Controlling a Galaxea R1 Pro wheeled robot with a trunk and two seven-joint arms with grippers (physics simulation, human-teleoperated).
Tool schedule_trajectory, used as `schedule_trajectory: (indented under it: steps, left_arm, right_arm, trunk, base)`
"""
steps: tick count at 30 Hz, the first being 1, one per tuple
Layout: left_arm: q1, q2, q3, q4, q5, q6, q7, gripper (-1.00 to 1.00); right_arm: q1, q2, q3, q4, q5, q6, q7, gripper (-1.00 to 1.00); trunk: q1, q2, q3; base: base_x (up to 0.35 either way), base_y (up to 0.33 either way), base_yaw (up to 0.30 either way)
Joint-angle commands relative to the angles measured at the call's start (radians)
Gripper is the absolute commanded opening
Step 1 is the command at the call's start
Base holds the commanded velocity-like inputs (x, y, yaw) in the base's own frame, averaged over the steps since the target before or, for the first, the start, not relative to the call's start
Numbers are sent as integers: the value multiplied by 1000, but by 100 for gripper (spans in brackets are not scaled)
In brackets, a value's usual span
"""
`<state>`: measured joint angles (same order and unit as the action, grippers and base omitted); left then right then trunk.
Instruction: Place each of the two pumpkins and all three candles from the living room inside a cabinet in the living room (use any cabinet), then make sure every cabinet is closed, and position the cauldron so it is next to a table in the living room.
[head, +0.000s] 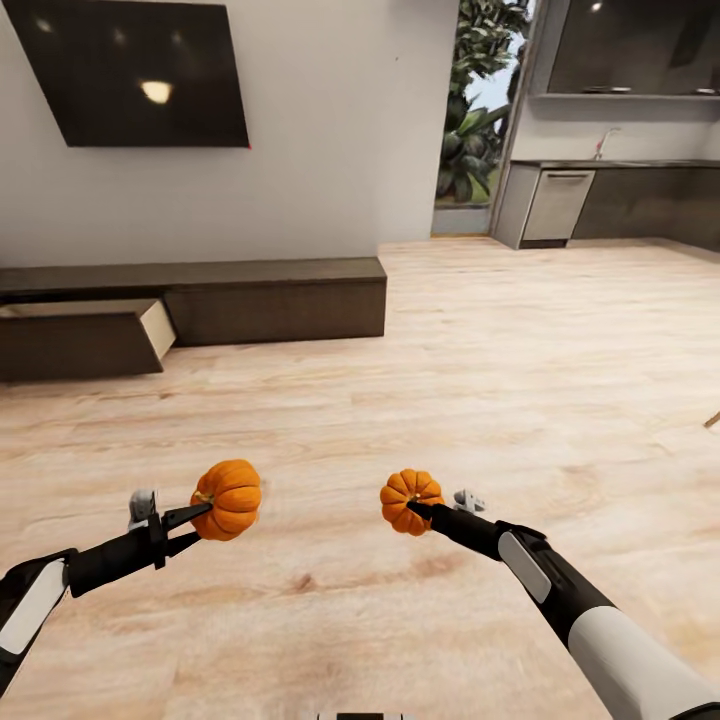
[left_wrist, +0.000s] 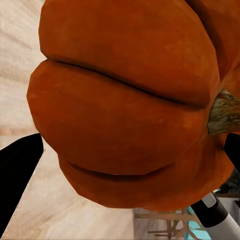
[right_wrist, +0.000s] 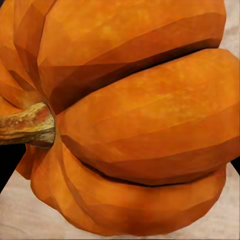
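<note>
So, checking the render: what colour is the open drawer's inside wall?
Pale beige, on the cabinet's open drawer; head view shows it best.

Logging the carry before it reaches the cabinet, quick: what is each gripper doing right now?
Left gripper: closed on a pumpkin, held off the floor.
Right gripper: closed on the other pumpkin, also held up.

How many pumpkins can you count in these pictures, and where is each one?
2. One pumpkin is held in the left gripper, above the wooden floor; the other pumpkin is held in the right gripper.
</note>
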<state>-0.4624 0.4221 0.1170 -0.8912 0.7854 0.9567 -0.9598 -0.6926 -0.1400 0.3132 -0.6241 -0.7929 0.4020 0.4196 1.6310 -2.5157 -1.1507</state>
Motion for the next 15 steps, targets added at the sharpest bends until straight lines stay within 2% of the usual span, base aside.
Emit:
schedule_trajectory:
  steps: [1, 15]
  left_arm:
    - [-1, 0, 1, 0, 12, 10, -2, -100]
    - [-1, 0, 1, 0, 12, 10, -2, -100]
  right_arm:
    - [-1, -1, 3, -2, -12, 4, -3, -100]
    - [-1, -1, 3, -2, -12, 4, -3, -100]
  trunk:
    - [0, 0, -2]
    - [0, 0, -16]
  base:
    - [228, 231, 222]
    - [232, 231, 222]
